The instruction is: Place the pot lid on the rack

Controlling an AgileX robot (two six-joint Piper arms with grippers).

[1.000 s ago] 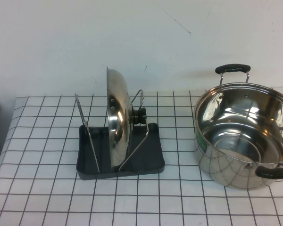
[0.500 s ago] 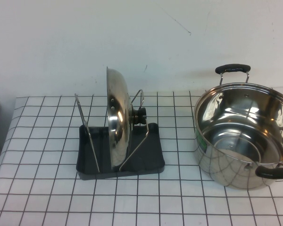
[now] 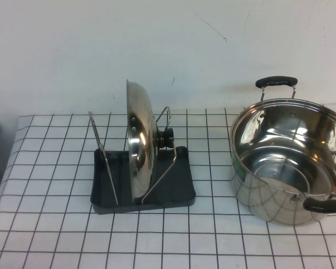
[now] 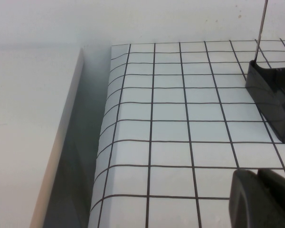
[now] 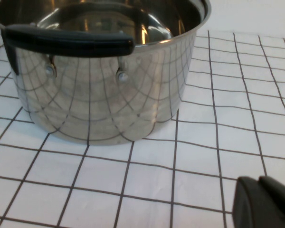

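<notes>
Steel pot lid [image 3: 139, 147] stands on edge in the rack [image 3: 179, 185], left of the pot [image 3: 291, 162]. Left gripper [image 4: 262, 198] and right gripper [image 5: 265, 203], fingers pressed together, hang well above the checked tablecloth [image 3: 224, 235].

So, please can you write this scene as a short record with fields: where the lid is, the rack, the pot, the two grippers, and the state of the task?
pot lid: standing on edge in the rack, held between wire loops, knob toward the pot
rack: on the checked cloth, left of centre
pot: on the right, open, apart from the rack
left gripper: shut, holding nothing, well away from the rack
right gripper: shut, holding nothing, near the pot
task state: lid appears placed
</notes>
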